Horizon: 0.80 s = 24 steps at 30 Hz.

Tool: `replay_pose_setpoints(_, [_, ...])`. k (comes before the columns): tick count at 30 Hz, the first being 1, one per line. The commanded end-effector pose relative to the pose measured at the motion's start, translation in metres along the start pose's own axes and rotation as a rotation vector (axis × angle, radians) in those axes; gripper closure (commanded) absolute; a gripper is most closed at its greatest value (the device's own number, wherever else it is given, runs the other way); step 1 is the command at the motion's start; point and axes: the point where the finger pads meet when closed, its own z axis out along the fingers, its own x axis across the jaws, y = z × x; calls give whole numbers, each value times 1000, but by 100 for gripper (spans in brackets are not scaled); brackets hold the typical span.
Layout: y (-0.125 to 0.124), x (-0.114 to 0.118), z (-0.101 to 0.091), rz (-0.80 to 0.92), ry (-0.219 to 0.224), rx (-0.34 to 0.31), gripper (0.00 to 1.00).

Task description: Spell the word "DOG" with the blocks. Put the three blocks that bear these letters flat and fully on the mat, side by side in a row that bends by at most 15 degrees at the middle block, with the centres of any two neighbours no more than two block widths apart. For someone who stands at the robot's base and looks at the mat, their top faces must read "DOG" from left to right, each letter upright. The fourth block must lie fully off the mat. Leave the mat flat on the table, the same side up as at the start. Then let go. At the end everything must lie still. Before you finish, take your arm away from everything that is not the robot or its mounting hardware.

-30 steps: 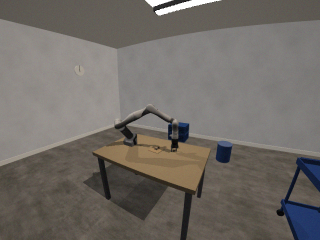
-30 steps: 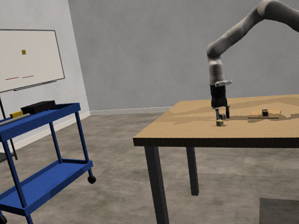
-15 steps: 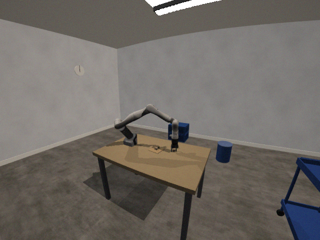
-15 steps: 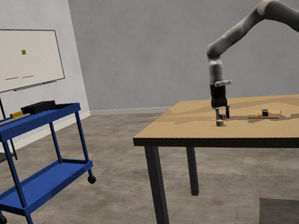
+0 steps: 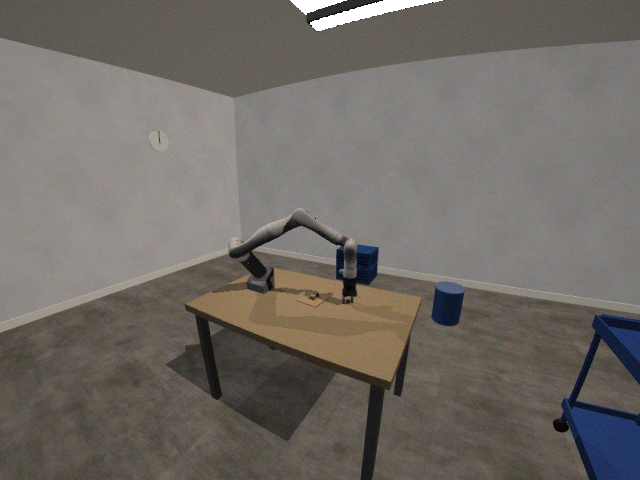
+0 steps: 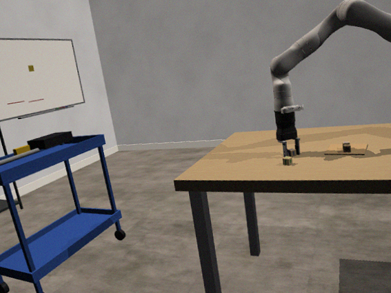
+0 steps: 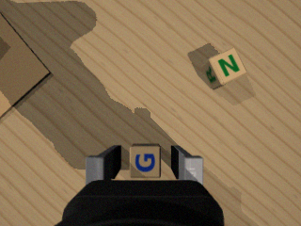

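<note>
Lowering check: where's the black-and-grey two-finger hand?

Down at the wooden surface, fingers spread. Small light-wood cube with a blue G on top sits between them, visible gap each side. Not gripped.

G orientation?

Face up, turned about a quarter in the wrist view.

Next one out?

Light-wood cube with a green N on top. Near the G cube, apart from it, outside the fingers. Green letter on one side face too, looks like an R. Both cubes are off the mat.

And the mat?

Thin tan square mat, lying between hand and arm base. At least one dark-looking wooden block is on it. Letters too small to read, can't confirm the count.

So no DOG?

Right, G isn't on the mat. Grey jointed arm arches over from its base on the same surface.

Beyond that?

Blue metal two-tier cart well apart from the surface, white framed board on the wall past it.
</note>
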Motion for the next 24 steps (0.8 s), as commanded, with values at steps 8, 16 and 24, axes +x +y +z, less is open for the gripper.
replay_pose_setpoints(8, [0, 1, -1, 0, 2, -1, 21])
replay_pose_setpoints(16, [0, 1, -1, 0, 2, -1, 21])
replay_pose_setpoints(24, [0, 1, -1, 0, 2, -1, 51])
